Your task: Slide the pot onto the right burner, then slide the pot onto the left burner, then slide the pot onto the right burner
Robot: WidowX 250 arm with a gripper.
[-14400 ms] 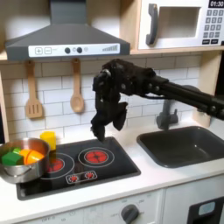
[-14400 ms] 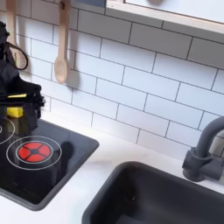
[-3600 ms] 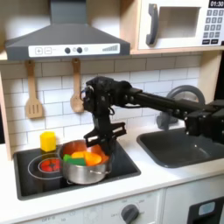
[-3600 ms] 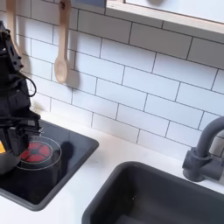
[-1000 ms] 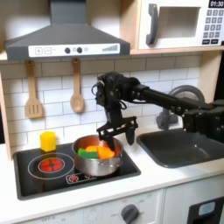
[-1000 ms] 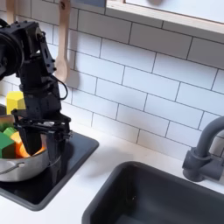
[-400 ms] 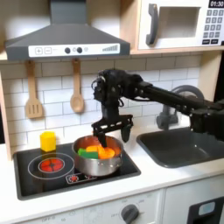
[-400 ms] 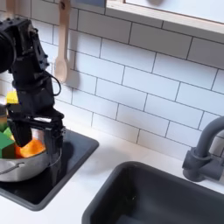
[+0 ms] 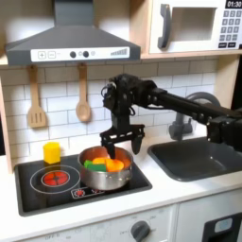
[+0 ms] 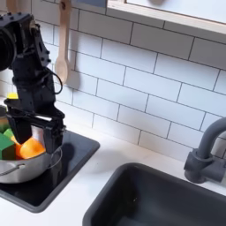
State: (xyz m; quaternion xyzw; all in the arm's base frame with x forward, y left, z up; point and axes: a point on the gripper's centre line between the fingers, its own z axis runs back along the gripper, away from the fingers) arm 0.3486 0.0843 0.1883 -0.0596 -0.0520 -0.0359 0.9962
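One pot, first exterior view: shiny round silver metal pot (image 9: pixel 105 168) with low walls and orange and green pieces sits over the thin-ringed right burner (image 9: pixel 115 178).
Left burner: flat red-centred ringed circle (image 9: pixel 55 177), bare.
Gripper: black gripper (image 9: pixel 121 143) at the pot's back rim; jaws open.
Second exterior view: gripper (image 10: pixel 37 132) straddles the glossy pot (image 10: pixel 26 164) rim, jaws wide open.
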